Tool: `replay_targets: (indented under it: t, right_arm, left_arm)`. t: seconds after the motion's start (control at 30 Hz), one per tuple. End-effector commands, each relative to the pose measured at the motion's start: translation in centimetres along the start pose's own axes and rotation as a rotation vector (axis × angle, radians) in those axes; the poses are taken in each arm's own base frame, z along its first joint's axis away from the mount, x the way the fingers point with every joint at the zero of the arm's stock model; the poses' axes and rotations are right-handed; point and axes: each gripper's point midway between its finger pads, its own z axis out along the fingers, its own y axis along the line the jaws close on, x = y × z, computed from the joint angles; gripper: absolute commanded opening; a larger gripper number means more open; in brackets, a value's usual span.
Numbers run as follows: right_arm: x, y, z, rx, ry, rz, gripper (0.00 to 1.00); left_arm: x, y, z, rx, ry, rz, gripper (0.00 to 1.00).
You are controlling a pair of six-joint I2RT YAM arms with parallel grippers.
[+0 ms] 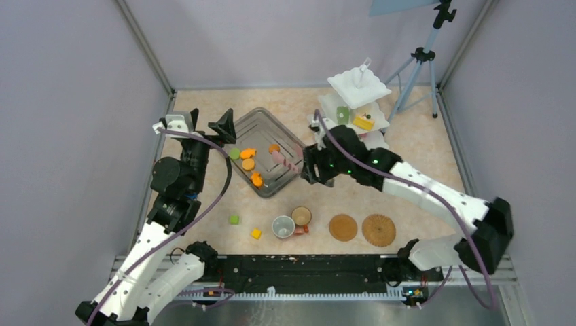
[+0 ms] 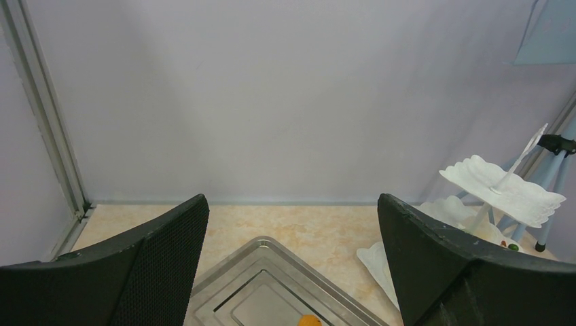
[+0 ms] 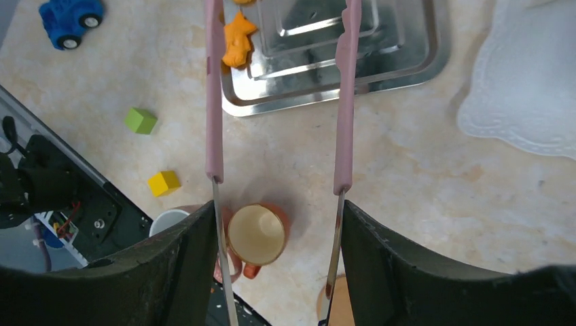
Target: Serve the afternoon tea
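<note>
R gripper (image 3: pixel 277 231) holds pink plastic tongs (image 3: pixel 345 102), arms spread, pinching nothing; tips reach grey steel tray (image 3: pixel 407 64) at frame top, prob for orange toy pastry (image 3: pixel 236 42). L gripper (image 2: pixel 292 265) idle, jaws apart

**Soft, even light; wrist views dark at the near fingers**

Bright, diffuse light fell from above in all three views. Shadows were short and faint. A thin one edged the steel tray (image 3: pixel 407 68) ahead of the right gripper (image 3: pixel 278 204), and a soft one ringed the cup (image 3: pixel 256 234) between its fingers. The tray gave only muted grey reflections. The pink tongs (image 3: pixel 344 102) in that gripper were crisp. Both its fingers and those of the left gripper (image 2: pixel 292 197) were dark, underlit masses nearest the lenses. The overhead view looked slightly softer.
</note>
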Motion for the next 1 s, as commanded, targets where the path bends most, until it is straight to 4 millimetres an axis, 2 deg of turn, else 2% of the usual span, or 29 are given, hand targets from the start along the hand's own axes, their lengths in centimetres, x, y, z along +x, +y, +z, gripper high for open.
replay_targets:
  t: [0.0, 0.17, 0.3, 0.7, 0.87, 0.97]
  right_arm:
    - [-2.0, 3.8, 4.6, -0.047, -0.018, 0.079, 0.61]
    - [0.2, 5.6, 9.5, -0.046, 0.094, 0.134, 0.61]
    - [1.7, 6.6, 12.0, -0.027, 0.147, 0.129, 0.61]
    - [4.4, 8.1, 14.9, 0.008, 0.227, 0.082, 0.53]
    - [5.5, 8.2, 14.8, 0.055, 0.261, 0.019, 0.52]
    - [6.5, 7.6, 14.8, 0.108, 0.284, -0.020, 0.51]
  left_arm:
    - [-1.9, 0.3, 0.0, -0.017, -0.053, -0.007, 0.99]
    - [-2.0, 0.5, -0.1, -0.025, -0.057, 0.000, 0.99]
    - [-2.2, 0.5, -0.1, -0.026, -0.062, 0.001, 0.99]
    - [-2.5, 0.5, -0.3, -0.023, -0.070, -0.004, 0.99]
    - [-2.4, 0.5, -0.3, -0.022, -0.069, -0.004, 0.99]
    - [-2.5, 0.5, -0.3, -0.023, -0.070, -0.005, 0.99]
